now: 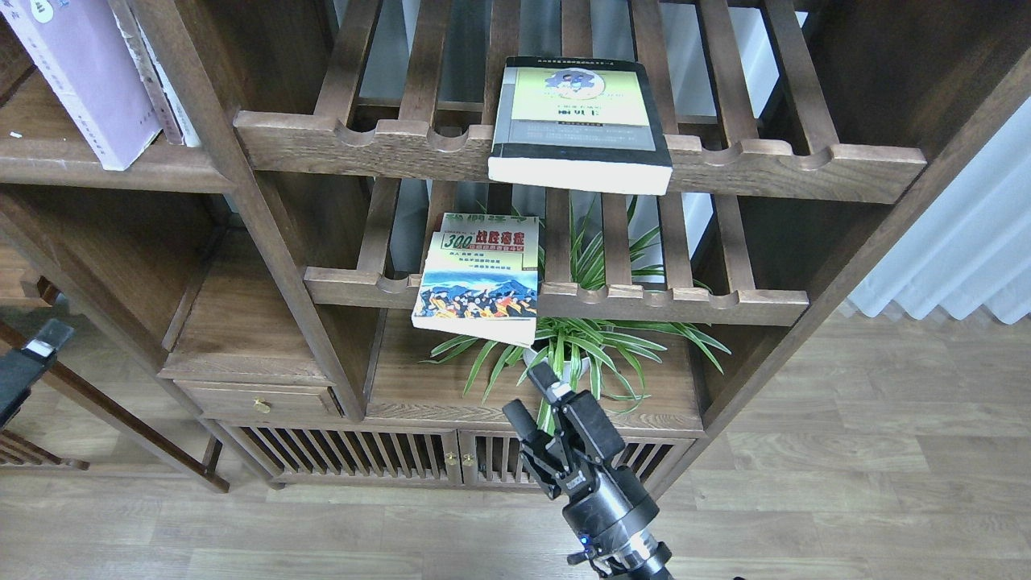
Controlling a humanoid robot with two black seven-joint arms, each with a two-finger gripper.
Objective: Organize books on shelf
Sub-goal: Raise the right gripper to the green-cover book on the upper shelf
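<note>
Dark wooden shelving fills the view, standing on pale plank floor (846,483). On the upper slatted rack (725,161) lies the yellow book (580,121), flat, its page edge overhanging the notched front rail. On the lower rack (660,302) lies the "300" book (479,278), also flat and jutting past the rail, tilted slightly. At upper left, the lavender book (84,76) leans on the solid shelf (97,165) beside other volumes.

A green plant (596,338) sits on the board below the lower rack. Right gripper (532,399) rises from the bottom edge in front of the plant, its fingers (550,381) spread apart and holding nothing. It is below and slightly right of the "300" book, near but not touching; the yellow book is well above it. Left gripper (36,350) shows only as a dark part at the left edge; whether it is spread or pressed together cannot be told.
</note>
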